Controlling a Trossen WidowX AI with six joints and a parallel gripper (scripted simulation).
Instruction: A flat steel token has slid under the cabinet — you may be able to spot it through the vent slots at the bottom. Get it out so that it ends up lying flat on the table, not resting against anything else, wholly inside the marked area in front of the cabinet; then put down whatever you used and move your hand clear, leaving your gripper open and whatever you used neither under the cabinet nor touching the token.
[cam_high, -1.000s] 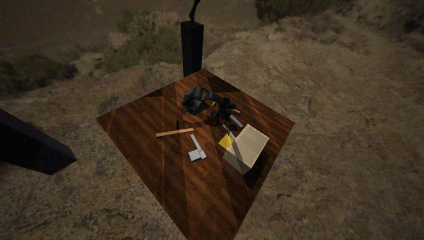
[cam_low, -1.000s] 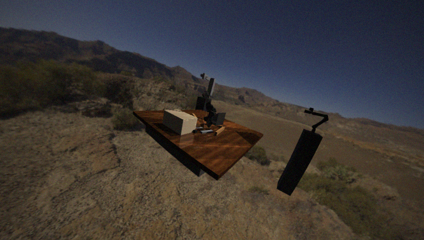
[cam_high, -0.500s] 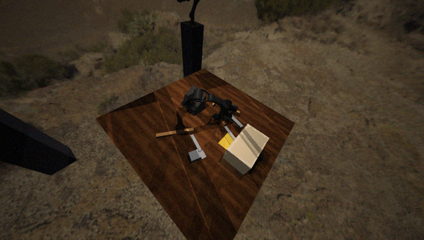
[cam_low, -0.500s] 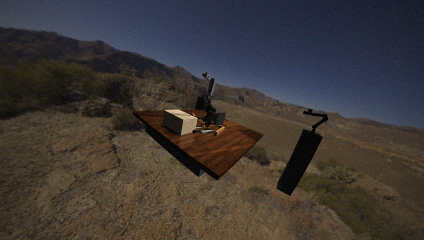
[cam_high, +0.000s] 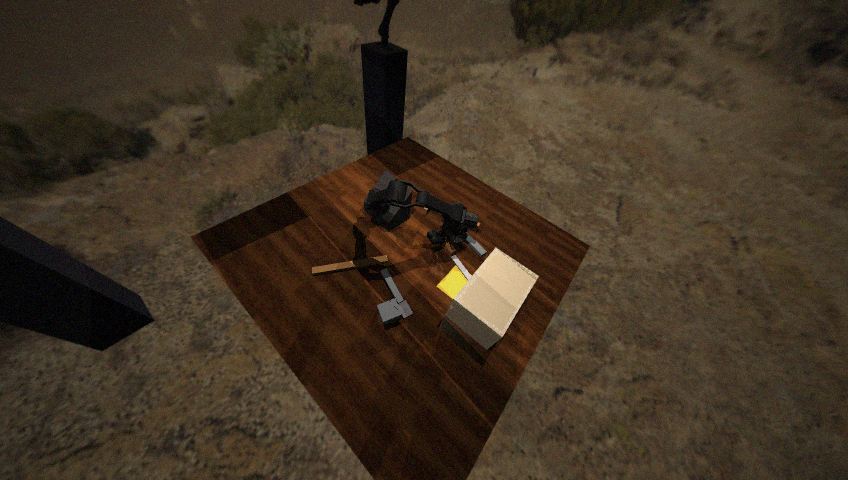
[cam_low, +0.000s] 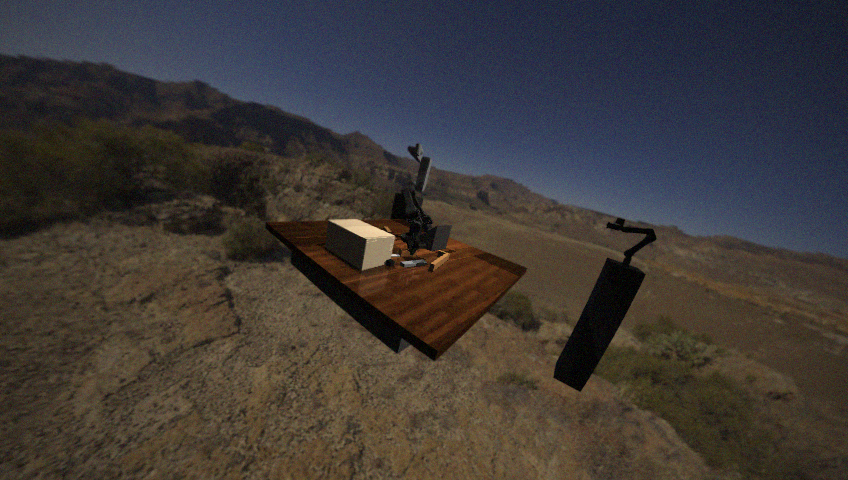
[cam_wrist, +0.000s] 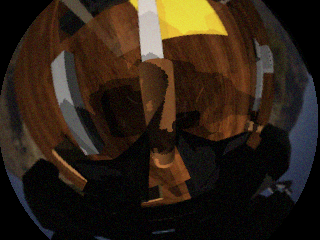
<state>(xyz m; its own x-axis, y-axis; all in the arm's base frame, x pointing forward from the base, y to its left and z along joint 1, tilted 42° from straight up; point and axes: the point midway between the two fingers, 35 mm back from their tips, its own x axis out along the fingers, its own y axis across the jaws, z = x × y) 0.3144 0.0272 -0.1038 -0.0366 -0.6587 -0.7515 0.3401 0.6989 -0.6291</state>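
The beige cabinet (cam_high: 493, 291) (cam_low: 360, 242) stands on the wooden table (cam_high: 368, 380). The yellow marked area (cam_high: 451, 282) (cam_wrist: 190, 15) lies in front of it. My gripper (cam_high: 449, 245) (cam_wrist: 160, 131) is low over the table just behind the marked area. It is around the brown handle of a tool with a flat grey blade (cam_high: 461, 267) (cam_wrist: 150, 27). The blade slants forward along the edge of the yellow area, and its tip is at the cabinet's base. The steel token is not visible in any view.
A grey bar (cam_high: 475, 244) lies on the table beside the gripper. A wooden stick (cam_high: 349, 265) (cam_low: 439, 260) and a grey T-shaped tool (cam_high: 395, 296) (cam_low: 413, 262) lie to the left of the cabinet. Dark camera posts stand off the table.
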